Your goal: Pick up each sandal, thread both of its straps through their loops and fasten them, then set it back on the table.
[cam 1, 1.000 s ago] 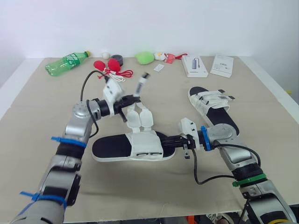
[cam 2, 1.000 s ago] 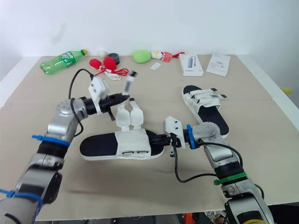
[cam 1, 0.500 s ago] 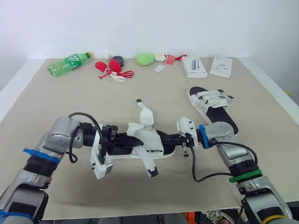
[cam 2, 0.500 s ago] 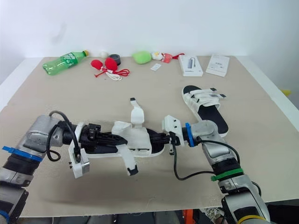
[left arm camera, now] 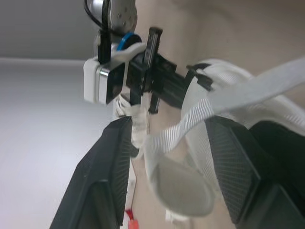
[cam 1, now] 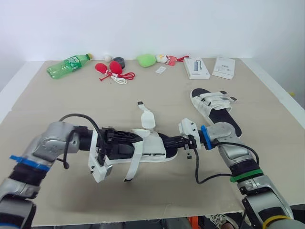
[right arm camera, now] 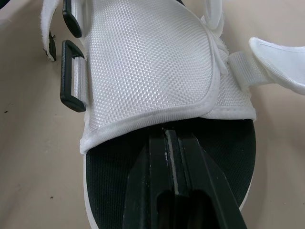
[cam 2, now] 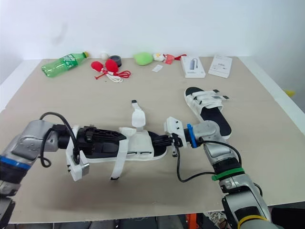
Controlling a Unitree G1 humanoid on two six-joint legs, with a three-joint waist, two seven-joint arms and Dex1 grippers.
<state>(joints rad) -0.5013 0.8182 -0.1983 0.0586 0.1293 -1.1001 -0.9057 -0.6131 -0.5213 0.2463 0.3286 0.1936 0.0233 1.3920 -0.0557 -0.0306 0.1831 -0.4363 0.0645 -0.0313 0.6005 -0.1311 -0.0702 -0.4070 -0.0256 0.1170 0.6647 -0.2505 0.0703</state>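
**Operator:** How far along am I?

**Spotter:** About halfway at best. The far sandal (cam 1: 217,112) lies flat to your right with both straps across it. They look fastened, though I can't confirm that from here. The near sandal (cam 1: 155,145) sits mid-desk and isn't done. One strap (cam 1: 132,162) trails loose toward the front edge, the other strap (cam 1: 147,118) sticks up, and both loops (right arm camera: 72,76) are empty.

**Operator:** And the end effectors?

**Spotter:** Your right end effector (cam 1: 169,142) has its fingers pressed together on the toe end of the insole. I can't tell whether they pinch anything. Your left end effector (cam 1: 129,138) is partly open over the heel end. The loose strap passes between its fingers (left arm camera: 107,181), ungripped.

**Operator:** Room to work?

**Spotter:** You have plenty of bare desk (cam 1: 71,105) to your left and behind the near sandal. The bottle (cam 1: 66,64) and boxes (cam 1: 198,68) line the back edge, well apart from you. Watch two things: the front edge is near the trailing strap, and the far sandal is just beside your right forearm.
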